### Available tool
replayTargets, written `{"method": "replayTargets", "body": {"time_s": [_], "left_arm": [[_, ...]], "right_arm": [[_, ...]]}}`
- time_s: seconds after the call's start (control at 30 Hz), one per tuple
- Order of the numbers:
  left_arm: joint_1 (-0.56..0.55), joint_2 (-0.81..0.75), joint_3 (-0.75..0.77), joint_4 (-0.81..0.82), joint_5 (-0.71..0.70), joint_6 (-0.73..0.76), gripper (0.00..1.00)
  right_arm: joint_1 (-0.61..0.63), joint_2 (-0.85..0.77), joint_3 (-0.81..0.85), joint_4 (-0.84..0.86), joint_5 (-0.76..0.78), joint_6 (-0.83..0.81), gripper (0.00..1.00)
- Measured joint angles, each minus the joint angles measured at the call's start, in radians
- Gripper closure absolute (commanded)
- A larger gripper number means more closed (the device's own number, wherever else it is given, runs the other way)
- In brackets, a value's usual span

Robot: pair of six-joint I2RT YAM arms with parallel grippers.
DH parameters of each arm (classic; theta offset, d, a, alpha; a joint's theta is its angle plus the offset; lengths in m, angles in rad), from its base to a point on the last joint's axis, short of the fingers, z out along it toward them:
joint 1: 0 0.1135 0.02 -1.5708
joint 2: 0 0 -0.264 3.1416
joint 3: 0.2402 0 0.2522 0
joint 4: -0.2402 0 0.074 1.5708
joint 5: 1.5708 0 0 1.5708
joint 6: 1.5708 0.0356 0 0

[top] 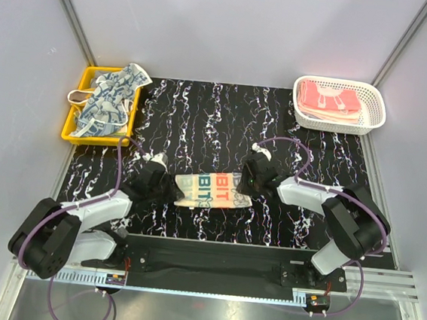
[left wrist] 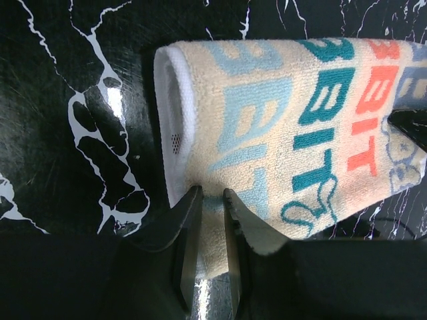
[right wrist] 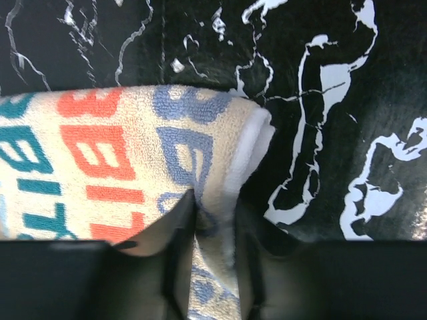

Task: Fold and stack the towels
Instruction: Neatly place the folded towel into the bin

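From above, the cream terry towel (top: 212,190), printed with red, teal and blue letters, lies folded into a band on the black white-veined mat (top: 202,121). The left gripper (top: 167,182) is at its left end and the right gripper (top: 248,182) at its right end. Pale blue patterned towels (top: 110,97) fill the yellow plastic tray (top: 68,132) at far left. Pink towels (top: 326,101) sit in the white lattice basket (top: 373,115) at far right.

In the left wrist view, the left gripper (left wrist: 208,213) has its jaws nearly together, resting on the towel's left end (left wrist: 267,113).

In the right wrist view, the right gripper (right wrist: 213,223), its jaws narrow, clamps the towel's folded end (right wrist: 120,147).
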Motion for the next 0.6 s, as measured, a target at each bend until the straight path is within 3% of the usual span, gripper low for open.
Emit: {"method": "replayTargets", "body": {"time_s": [0.1,0.2,0.3,0.6], "left_arm": [[0.000,0.000,0.007,-0.008,0.000,0.006,0.71],[0.000,-0.001,0.030,-0.039,0.002,0.012,0.65],[0.000,-0.024,0.079,-0.113,0.000,0.026,0.60],[0.013,-0.175,0.352,-0.325,-0.018,0.098,0.58]], "right_arm": [[0.003,0.002,0.003,-0.023,0.006,0.006,0.90],[0.005,0.004,0.022,-0.055,0.016,-0.001,0.98],[0.007,0.018,0.064,-0.117,0.049,-0.020,1.00],[0.007,0.145,0.337,-0.297,0.257,-0.174,1.00]]}}
